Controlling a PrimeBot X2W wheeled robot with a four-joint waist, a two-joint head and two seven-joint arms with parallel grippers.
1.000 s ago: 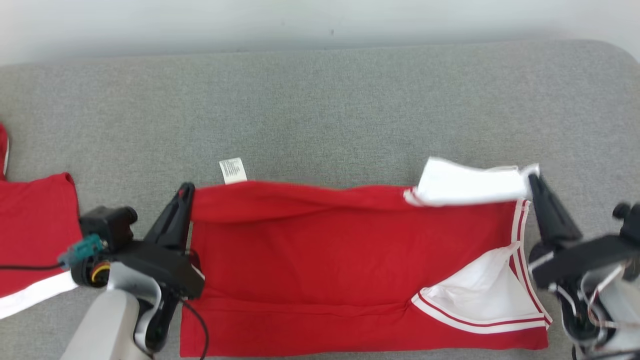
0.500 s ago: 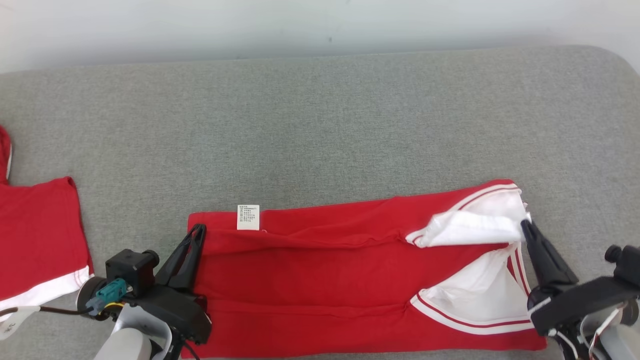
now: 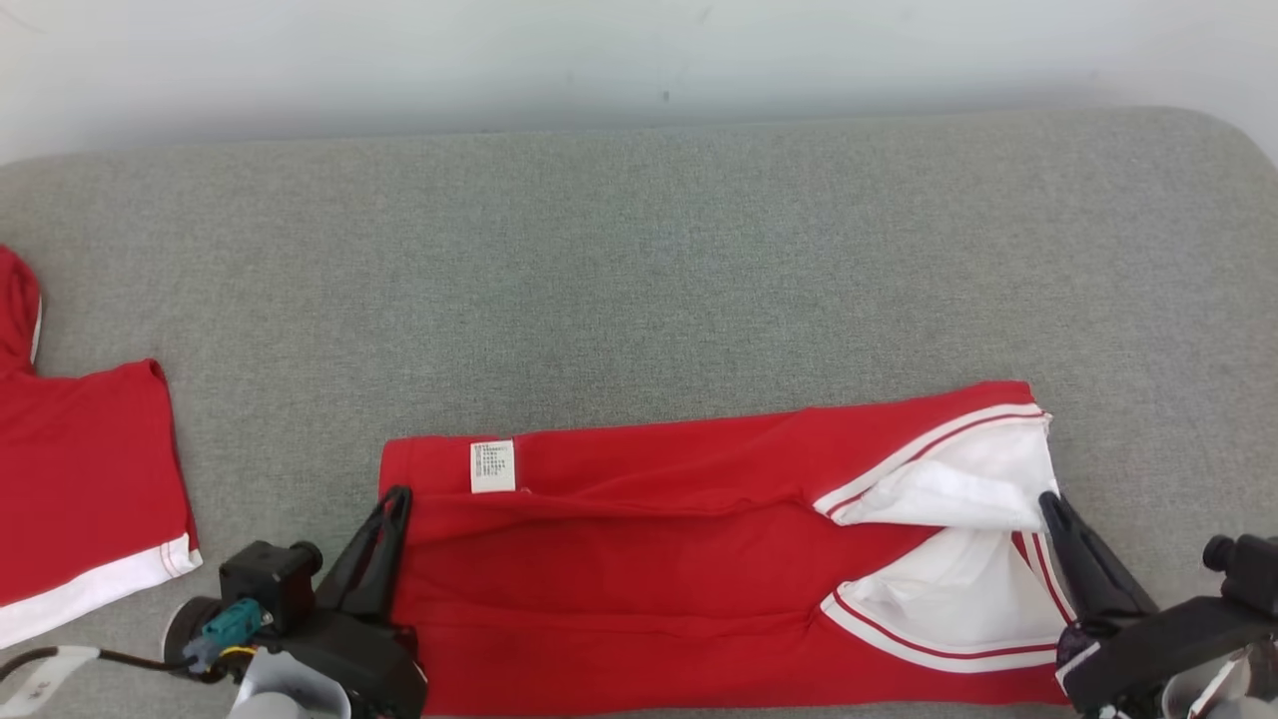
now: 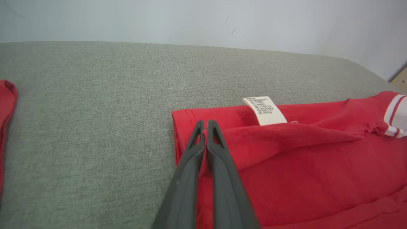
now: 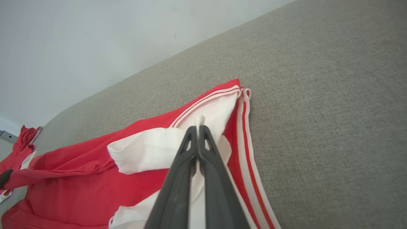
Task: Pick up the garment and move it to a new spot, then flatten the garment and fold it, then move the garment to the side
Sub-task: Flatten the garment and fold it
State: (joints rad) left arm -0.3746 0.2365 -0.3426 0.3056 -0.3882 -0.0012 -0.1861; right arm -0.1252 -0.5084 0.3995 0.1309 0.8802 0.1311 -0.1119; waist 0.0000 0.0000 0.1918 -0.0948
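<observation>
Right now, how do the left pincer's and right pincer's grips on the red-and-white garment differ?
The left pincer pinches plain red fabric near the white care label; the right pincer pinches a white panel by the striped trim. Left holds the red-and-white cloth garment's left end, right its right end. Both are shut on that garment.

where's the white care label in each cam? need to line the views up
Head view: care label on the far edge of the red garment, left of centre, just right of the left claw.
Left wrist view: label right of centre, just beyond the claw tips.
Right wrist view: label tiny, at the far left edge.
Shared landmark: the striped trim, at the garment's right end.
</observation>
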